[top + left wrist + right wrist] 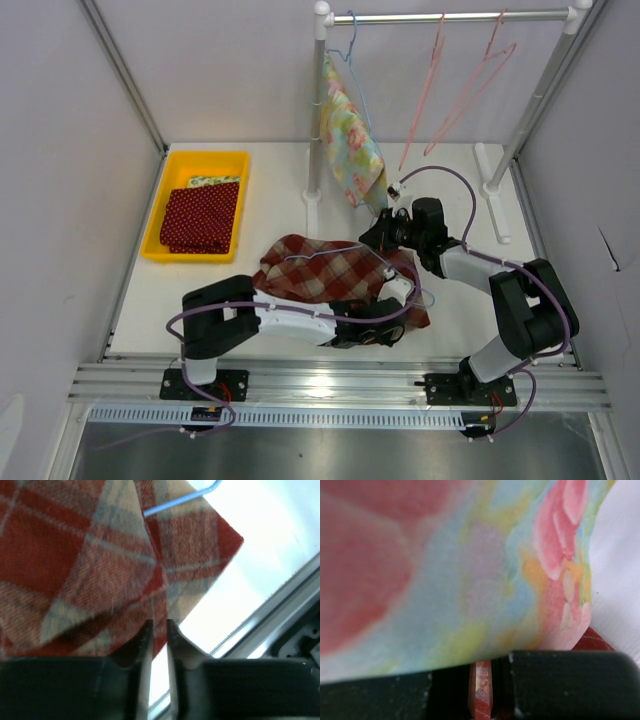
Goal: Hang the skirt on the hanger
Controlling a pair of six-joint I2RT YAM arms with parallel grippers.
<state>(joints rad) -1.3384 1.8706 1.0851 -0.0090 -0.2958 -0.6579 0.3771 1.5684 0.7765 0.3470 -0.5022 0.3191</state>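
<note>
Skirt (315, 275) lies flat mid-table, long axis left-right, right end nearer. Left gripper (159, 630) is at the near-right corner, slightly open. Right gripper (374, 236) sits at the far-right edge; it is closed, floral cloth (445, 570) blocks most of its view.

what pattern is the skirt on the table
Red and tan plaid skirt, clearest in the left wrist view.

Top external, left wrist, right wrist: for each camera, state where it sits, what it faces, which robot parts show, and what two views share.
Top external: above and behind the bases, looking down on the table; left arm and right arm show.
Left wrist: on the left arm, looking past the left tool, which shows, at the plaid skirt.
Right wrist: on the right arm, facing the floral garment; the right tool shows.
Shared: the plaid skirt, in all three.
</note>
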